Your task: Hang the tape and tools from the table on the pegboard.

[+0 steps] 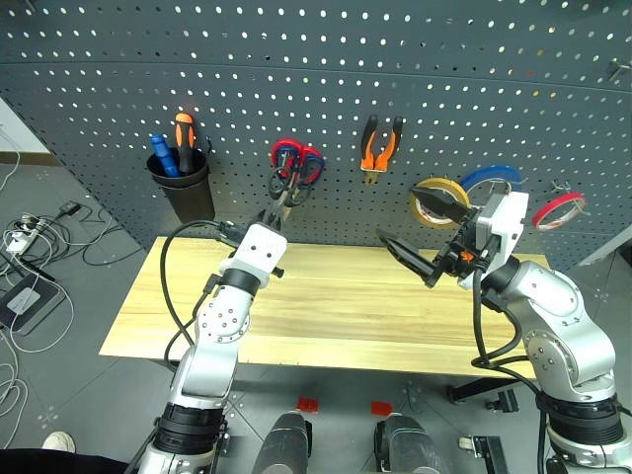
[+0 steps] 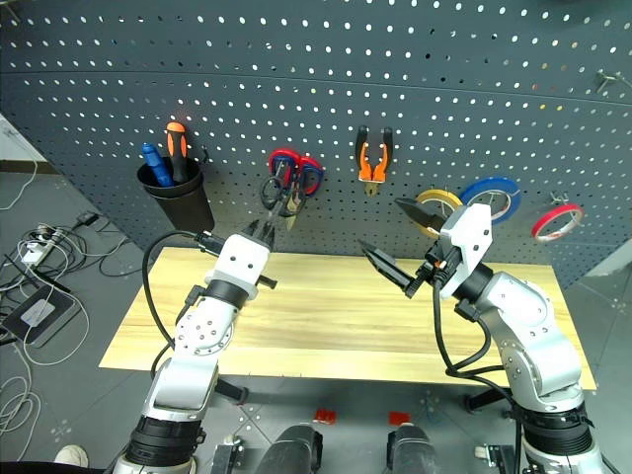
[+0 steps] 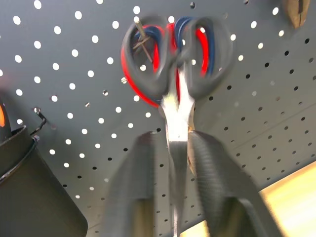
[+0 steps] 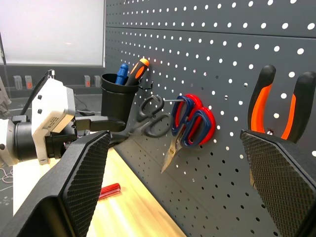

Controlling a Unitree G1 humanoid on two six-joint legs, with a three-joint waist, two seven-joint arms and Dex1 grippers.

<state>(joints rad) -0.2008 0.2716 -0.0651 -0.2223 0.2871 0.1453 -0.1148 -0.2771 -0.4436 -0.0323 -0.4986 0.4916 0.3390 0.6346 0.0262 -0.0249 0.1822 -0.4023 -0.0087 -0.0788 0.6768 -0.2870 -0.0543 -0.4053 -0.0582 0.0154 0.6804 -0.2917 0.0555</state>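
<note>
The black-handled scissors (image 3: 148,59) hang by a handle on a pegboard (image 1: 444,79) hook, in front of red-handled scissors (image 1: 301,163). My left gripper (image 1: 275,212) is open, with a finger on either side of the black scissors' blades. The orange-and-black pliers (image 1: 380,146) and the tan tape (image 1: 427,207) hang on the pegboard. My right gripper (image 1: 403,212) hangs wide open over the table (image 1: 346,316), empty, between the pliers and the tape. A red screwdriver handle (image 4: 109,190) lies on the table near the left arm.
A black cup (image 1: 183,188) on the pegboard's left holds orange and blue screwdrivers. A blue roll (image 1: 491,180) and a red roll (image 1: 558,209) hang right of the tan tape. Cables (image 1: 30,247) lie on the floor at the left.
</note>
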